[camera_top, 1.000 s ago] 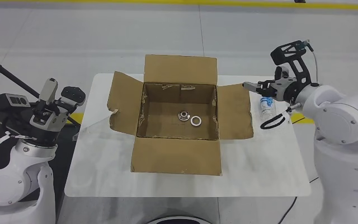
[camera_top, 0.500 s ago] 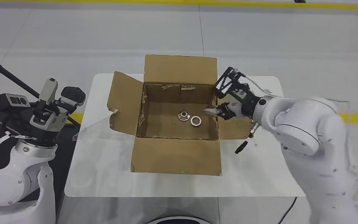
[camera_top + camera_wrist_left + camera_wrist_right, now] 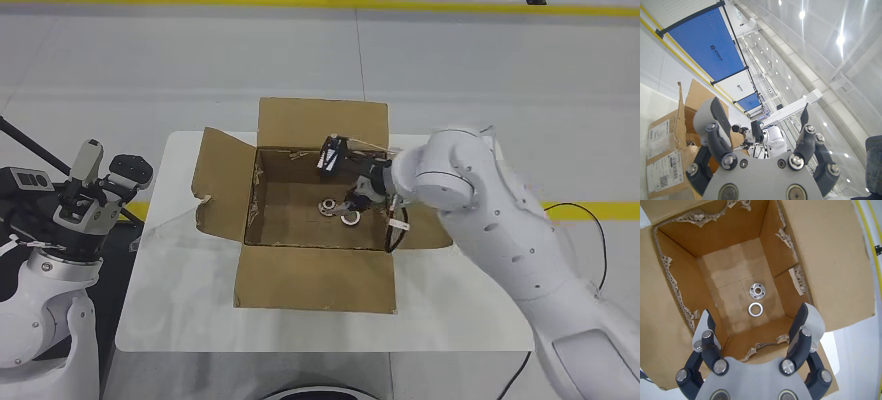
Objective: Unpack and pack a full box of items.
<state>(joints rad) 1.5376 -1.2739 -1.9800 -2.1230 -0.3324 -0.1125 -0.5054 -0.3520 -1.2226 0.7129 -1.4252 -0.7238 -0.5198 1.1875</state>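
- White table (image 3: 180,320) sits square in the middle of the top view, corners rounded
- Pale grey floor (image 3: 150,70) spreads all around it, faint seams crossing
- Yellow line (image 3: 450,7) runs along the floor's far edge
- There's a shorter yellow stripe (image 3: 618,211) off beside the table
- Blue wall panels (image 3: 702,41) in black frames show in the left wrist view
- Ceiling lights (image 3: 840,40) glare bright overhead

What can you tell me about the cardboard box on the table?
The cardboard box is plain brown corrugated board, standing upright on the white table with all four flaps folded outward. Its rim edges are torn and ragged. Labels show on its outside. On its floor lie a flanged metal disc and a metal ring, near each other but apart.
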